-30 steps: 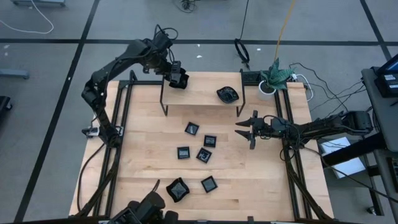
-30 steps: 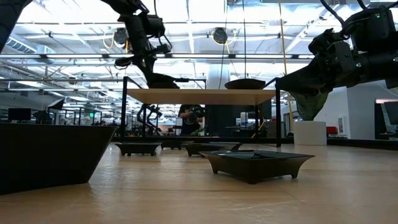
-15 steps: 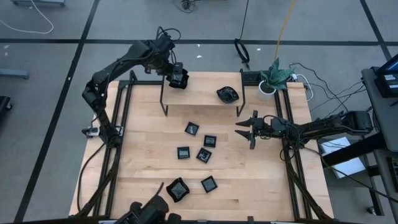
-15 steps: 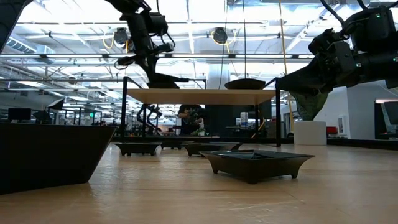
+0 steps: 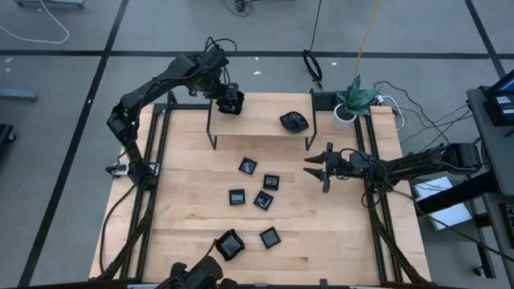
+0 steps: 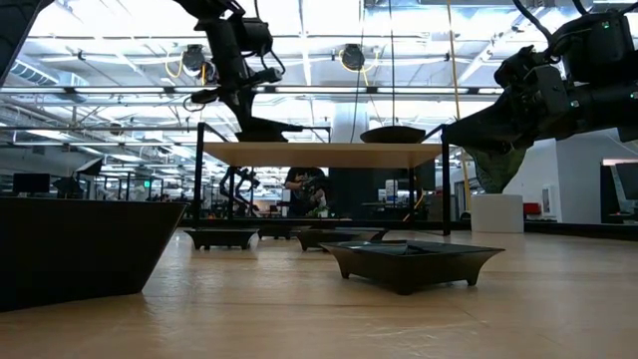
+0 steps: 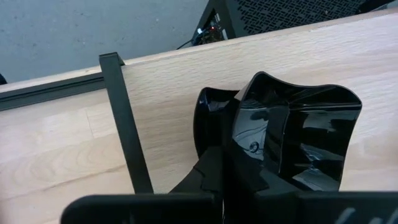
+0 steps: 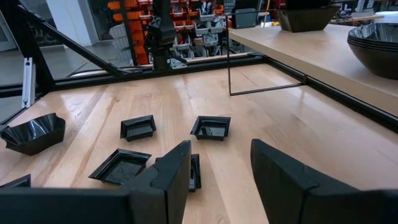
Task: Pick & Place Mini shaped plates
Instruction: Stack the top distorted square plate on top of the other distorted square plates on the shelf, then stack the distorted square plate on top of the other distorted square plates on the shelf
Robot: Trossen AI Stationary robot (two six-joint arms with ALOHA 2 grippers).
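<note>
My left gripper is over the left end of a raised wooden shelf at the table's far side. It is shut on a glossy black square mini plate with a wavy rim. A roundish plate stands on the shelf's right end. Several small square plates and a larger one lie flat on the table below. My right gripper hangs open at the table's right side, level, with nothing between its fingers. My left gripper pinches the plate's side wall at the rim between its two shut fingers. The fingers slant down from above. In the low view the plate sits about level right at the shelf top. I cannot tell whether its foot touches the wood.
The shelf stands on thin black legs. Black frame rails run along the table's left and right edges. A white pot with a green plant and cables are at the far right corner. Bare wood lies between the two plates on the shelf.
</note>
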